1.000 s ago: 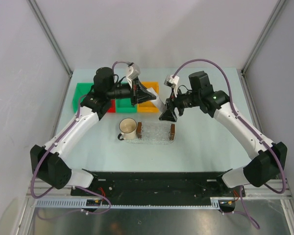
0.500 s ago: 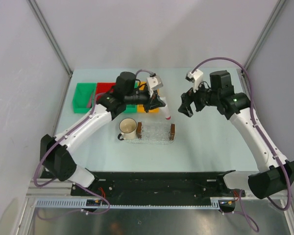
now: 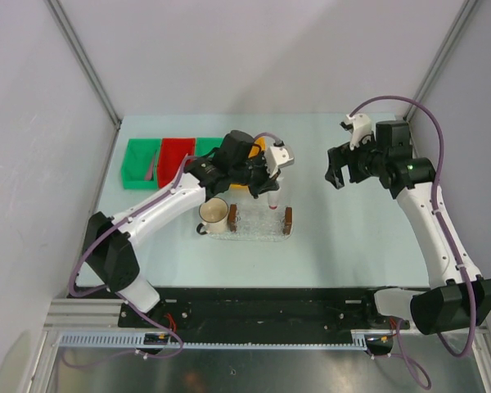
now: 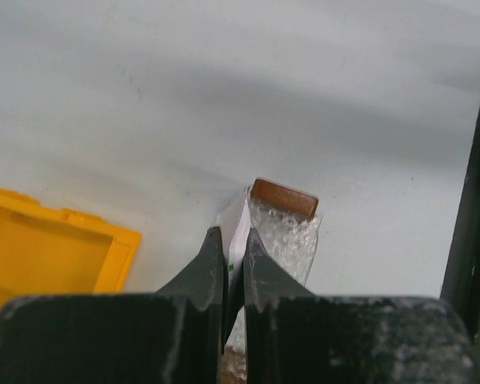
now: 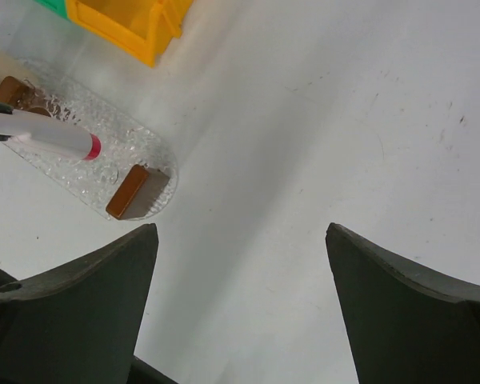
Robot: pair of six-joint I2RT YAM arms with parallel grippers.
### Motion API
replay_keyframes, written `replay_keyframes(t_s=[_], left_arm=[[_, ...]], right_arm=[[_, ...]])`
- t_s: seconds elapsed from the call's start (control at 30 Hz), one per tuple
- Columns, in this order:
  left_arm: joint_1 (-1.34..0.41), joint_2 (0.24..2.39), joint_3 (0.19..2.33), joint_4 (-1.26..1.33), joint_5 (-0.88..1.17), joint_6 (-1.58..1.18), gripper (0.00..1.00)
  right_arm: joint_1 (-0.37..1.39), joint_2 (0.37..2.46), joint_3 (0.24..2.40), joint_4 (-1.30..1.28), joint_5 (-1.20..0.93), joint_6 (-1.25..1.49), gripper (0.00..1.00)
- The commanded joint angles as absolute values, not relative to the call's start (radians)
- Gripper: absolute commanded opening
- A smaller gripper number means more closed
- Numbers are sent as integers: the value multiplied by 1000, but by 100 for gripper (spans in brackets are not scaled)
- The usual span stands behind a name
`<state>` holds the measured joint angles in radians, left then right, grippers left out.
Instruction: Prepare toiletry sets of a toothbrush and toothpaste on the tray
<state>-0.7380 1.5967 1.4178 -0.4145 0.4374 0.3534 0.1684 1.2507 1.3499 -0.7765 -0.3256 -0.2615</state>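
Now, going left to right across the table (image 3: 335,241), I am listing what is showing.

- Item one: a green bin (image 3: 137,164) and a red bin (image 3: 173,155) are sitting side by side at the far left.
- Item two: a cream mug (image 3: 213,214) is standing just beside the tray's left end.
- Item three: the left gripper (image 3: 269,190) is pinching the toothpaste (image 5: 48,138) by its flat end, jaws nearly together on it. Its pink-capped end is pointing down over the tray (image 3: 260,229), and I am not making out whether it is touching.
- Item four: a brown block (image 3: 288,221) is closing the tray's right end.
- Item five: the right gripper (image 3: 335,169) is hanging well apart to the right, jaws spread wide, holding nothing.
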Motion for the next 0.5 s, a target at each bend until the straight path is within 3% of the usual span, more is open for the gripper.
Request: replay_keyframes(t_s=[0.0, 0.47], left_arm=[[-750, 1592, 1466, -416, 426, 426, 0], [-756, 1586, 1436, -411, 515, 387, 0]], right_arm=[[150, 1232, 1347, -767, -340, -245, 91], [138, 1247, 1322, -749, -387, -232, 91]])
